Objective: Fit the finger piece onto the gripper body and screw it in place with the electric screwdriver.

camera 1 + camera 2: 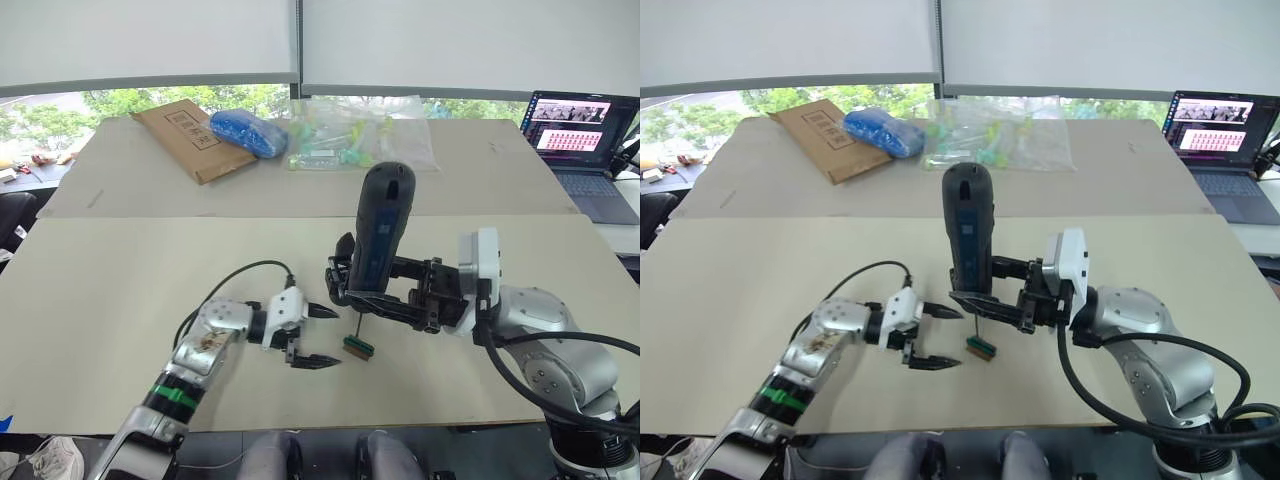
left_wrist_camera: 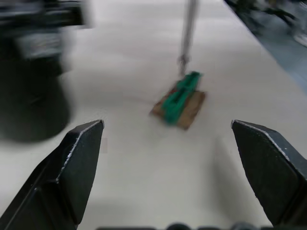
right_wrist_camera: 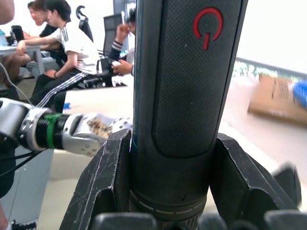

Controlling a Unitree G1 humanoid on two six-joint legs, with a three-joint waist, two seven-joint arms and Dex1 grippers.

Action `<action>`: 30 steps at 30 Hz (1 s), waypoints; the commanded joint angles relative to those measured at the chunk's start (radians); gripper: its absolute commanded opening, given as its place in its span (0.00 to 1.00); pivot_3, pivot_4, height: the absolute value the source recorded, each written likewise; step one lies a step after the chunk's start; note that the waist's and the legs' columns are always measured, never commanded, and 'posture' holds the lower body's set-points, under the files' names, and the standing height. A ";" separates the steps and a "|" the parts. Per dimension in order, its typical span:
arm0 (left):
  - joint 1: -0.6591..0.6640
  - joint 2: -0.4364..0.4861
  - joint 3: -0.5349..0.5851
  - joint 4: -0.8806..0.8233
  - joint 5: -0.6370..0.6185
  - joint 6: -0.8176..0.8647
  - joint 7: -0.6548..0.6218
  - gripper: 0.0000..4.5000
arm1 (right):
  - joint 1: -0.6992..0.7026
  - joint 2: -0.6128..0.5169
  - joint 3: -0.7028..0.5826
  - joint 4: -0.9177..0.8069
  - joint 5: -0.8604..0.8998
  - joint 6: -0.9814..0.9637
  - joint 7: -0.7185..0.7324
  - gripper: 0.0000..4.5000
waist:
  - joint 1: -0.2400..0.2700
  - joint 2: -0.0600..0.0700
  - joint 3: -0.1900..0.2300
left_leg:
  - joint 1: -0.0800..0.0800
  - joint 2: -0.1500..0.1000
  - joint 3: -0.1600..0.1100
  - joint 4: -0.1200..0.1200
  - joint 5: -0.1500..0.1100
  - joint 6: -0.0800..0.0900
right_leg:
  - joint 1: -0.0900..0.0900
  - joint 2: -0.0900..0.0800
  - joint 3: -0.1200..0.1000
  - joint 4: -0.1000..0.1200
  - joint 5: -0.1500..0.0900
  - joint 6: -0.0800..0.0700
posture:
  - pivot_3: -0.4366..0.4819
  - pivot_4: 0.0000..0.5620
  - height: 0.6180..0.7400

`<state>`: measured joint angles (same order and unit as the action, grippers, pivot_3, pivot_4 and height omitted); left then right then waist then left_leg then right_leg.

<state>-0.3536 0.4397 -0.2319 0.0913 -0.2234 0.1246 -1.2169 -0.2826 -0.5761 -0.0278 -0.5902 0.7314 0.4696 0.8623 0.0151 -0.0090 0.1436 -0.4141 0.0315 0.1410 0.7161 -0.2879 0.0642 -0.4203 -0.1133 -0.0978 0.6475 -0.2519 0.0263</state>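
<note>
Barely started imo: right claw (image 1: 375, 290) clamps the screwdriver (image 1: 378, 240) upright mid-frame, bit over a green-topped block (image 1: 358, 347), left claw (image 1: 318, 338) gapes empty beside it, with no finger piece or gripper body that I can spot.

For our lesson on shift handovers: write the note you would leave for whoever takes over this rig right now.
Right gripper: shut on the electric screwdriver, held upright, bit pointing down at the small green-topped block on the table.
Left gripper: open, empty, low over the table beside that block.
Finger piece and gripper body: I cannot pick them out.
Done: screwdriver picked up.
Left: fit the finger piece onto the body, then screw it in place.
</note>
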 commanded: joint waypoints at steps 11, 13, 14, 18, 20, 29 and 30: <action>-0.057 -0.115 0.069 0.063 0.030 0.023 0.297 1.00 | -0.075 -0.033 -0.045 -0.029 0.075 0.030 -0.029 0.42 | 0.004 0.000 0.000 | 0.000 -0.002 0.000 0.000 -0.001 0.001 | 0.001 0.000 0.000 0.000 0.000 0.000 | 0.48 0.27 1.00; -0.093 -0.146 0.061 0.126 0.058 -0.010 0.332 1.00 | -0.081 -0.036 -0.045 -0.026 0.076 0.034 -0.029 0.42 | 0.005 0.000 0.000 | 0.000 -0.002 0.000 0.000 -0.001 0.001 | 0.001 0.000 0.000 0.000 0.000 0.000 | 0.48 0.27 1.00; -0.110 -0.160 0.058 0.156 0.069 -0.025 0.345 1.00 | -0.081 -0.038 -0.046 -0.027 0.075 0.035 -0.029 0.42 | 0.005 0.000 0.000 | 0.000 -0.002 0.000 0.000 -0.001 0.001 | 0.001 0.000 0.000 0.000 0.000 0.000 | 0.48 0.27 1.00; -0.180 -0.208 0.043 0.277 0.091 -0.088 0.347 1.00 | -0.080 -0.044 -0.046 -0.023 0.068 0.034 -0.029 0.42 | 0.006 0.000 0.000 | 0.000 -0.002 0.001 0.000 -0.001 0.001 | 0.001 0.000 -0.001 0.000 0.000 0.000 | 0.48 0.27 1.00; -0.214 -0.213 0.037 0.344 0.089 -0.132 0.299 0.94 | -0.082 -0.045 -0.046 -0.021 0.064 0.033 -0.031 0.42 | 0.005 0.000 0.000 | 0.000 -0.002 0.001 0.000 -0.001 0.001 | 0.001 0.000 -0.001 0.000 0.000 0.000 | 0.48 0.27 1.00; -0.433 -0.187 0.044 0.701 0.074 -0.320 0.002 0.51 | -0.060 -0.075 -0.073 -0.013 0.066 0.025 -0.010 0.42 | -0.002 -0.001 0.000 | 0.000 -0.002 0.002 0.000 -0.001 0.001 | 0.000 0.000 -0.001 0.000 0.000 0.000 | 0.48 0.27 1.00; -0.454 -0.188 0.042 0.733 0.073 -0.339 -0.036 0.51 | -0.056 -0.077 -0.075 -0.016 0.067 0.025 -0.008 0.42 | -0.002 -0.001 0.000 | 0.000 -0.002 0.002 0.000 -0.001 0.001 | 0.000 0.001 -0.001 0.000 0.000 0.000 | 0.48 0.27 1.00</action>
<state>-0.7685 0.2576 -0.2026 0.7979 -0.1368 -0.1610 -1.1836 -0.3344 -0.6459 -0.0583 -0.5747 0.7702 0.5136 0.8473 0.0130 -0.0097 0.1438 -0.4147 0.0291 0.1426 0.7157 -0.2885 0.0652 -0.4202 -0.1128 -0.0990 0.6480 -0.2519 0.0265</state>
